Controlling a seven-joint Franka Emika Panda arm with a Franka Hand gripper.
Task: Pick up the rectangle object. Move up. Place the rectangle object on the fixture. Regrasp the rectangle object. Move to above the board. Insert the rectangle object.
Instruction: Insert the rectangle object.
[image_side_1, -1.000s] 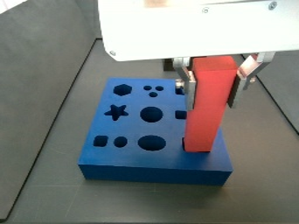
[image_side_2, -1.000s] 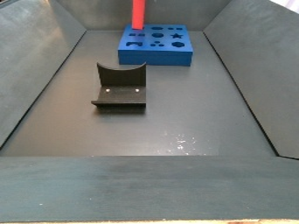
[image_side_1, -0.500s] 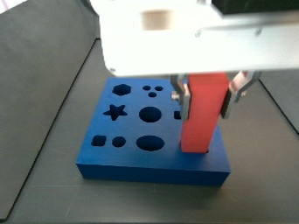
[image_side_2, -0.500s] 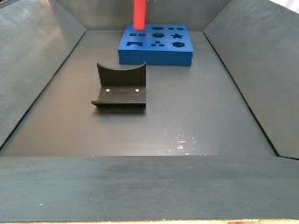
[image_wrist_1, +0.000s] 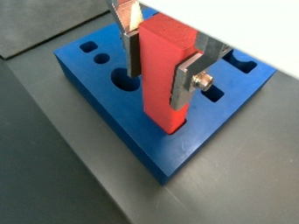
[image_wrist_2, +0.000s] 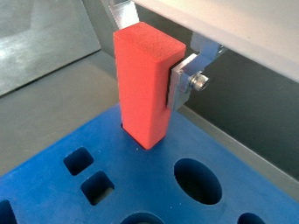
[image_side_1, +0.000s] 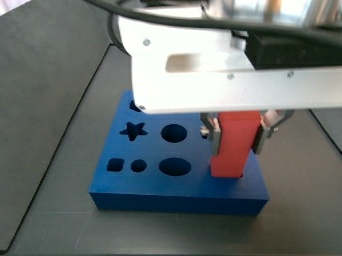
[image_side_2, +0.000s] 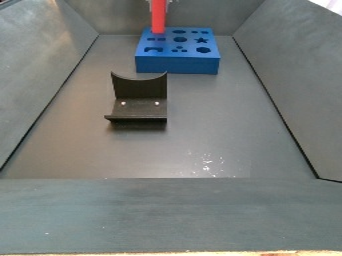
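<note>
My gripper (image_wrist_1: 162, 63) is shut on the red-orange rectangle object (image_wrist_1: 163, 74), which stands upright between the silver fingers (image_wrist_1: 187, 77). Its lower end sits at or in a hole near one edge of the blue board (image_wrist_1: 128, 114). The same hold shows in a wrist view, with the gripper (image_wrist_2: 155, 70) on the block (image_wrist_2: 146, 83) over the board (image_wrist_2: 117, 175). In a side view the gripper (image_side_1: 241, 130) holds the block (image_side_1: 235, 145) at the board's (image_side_1: 160, 185) right part. In a side view the block (image_side_2: 156, 14) stands at the far board (image_side_2: 181, 50). The dark fixture (image_side_2: 136, 100) stands empty mid-floor.
Grey bin walls (image_side_2: 47, 90) slope up on both sides of the dark floor (image_side_2: 201, 140). The board has several cut-outs, among them a star (image_side_1: 132, 129) and circles (image_side_1: 174, 131). The arm's white body (image_side_1: 227, 70) hides the board's far part.
The gripper has come down with the rectangle object. The block shows shorter above the board, its lower end sinking at the board's right edge. The fixture has not moved.
</note>
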